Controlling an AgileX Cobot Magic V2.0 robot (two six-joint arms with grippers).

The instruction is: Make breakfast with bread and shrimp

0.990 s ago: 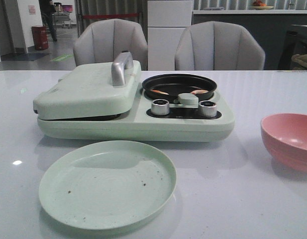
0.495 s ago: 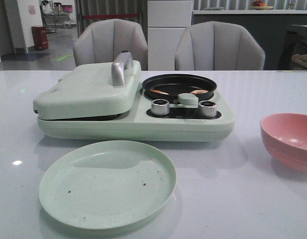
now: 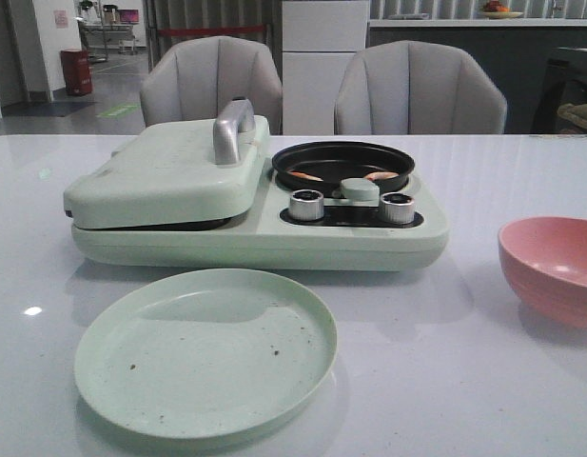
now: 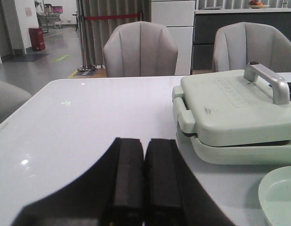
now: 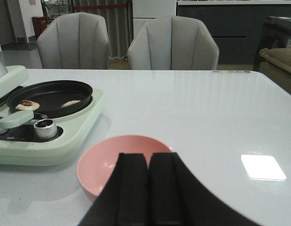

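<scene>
Two small curled pale orange-pink shrimp (image 3: 306,176) lay in a round black frying pan (image 3: 342,163), which sat in the right half of a pale mint-green breakfast-maker appliance (image 3: 255,233) at the middle of the glossy white desk (image 3: 483,381). The left half of the appliance was a flat sandwich press, its mint-green lid (image 3: 169,171) closed, with a silver metal handle (image 3: 231,129) on top. No bread showed in any view; if it was inside the press, the lid hid it. A round pale green plastic plate (image 3: 205,350) stood empty on the near side of the appliance, and a salmon-pink bowl (image 3: 552,268) sat at the right.

Neither arm showed in the front view. In the left wrist view the left gripper (image 4: 144,176) hung above the desk to the left of the press, its black fingers pressed together and holding nothing. In the right wrist view the right gripper (image 5: 148,181) hung over the near rim of the pink bowl, fingers likewise together and empty.

Judging from this, cooking seemed to be under way and plating remained. A likely next move called for the left gripper to part its fingers, take the silver handle and lift the lid.

Raised lettering marked the lid, too small to read.
</scene>
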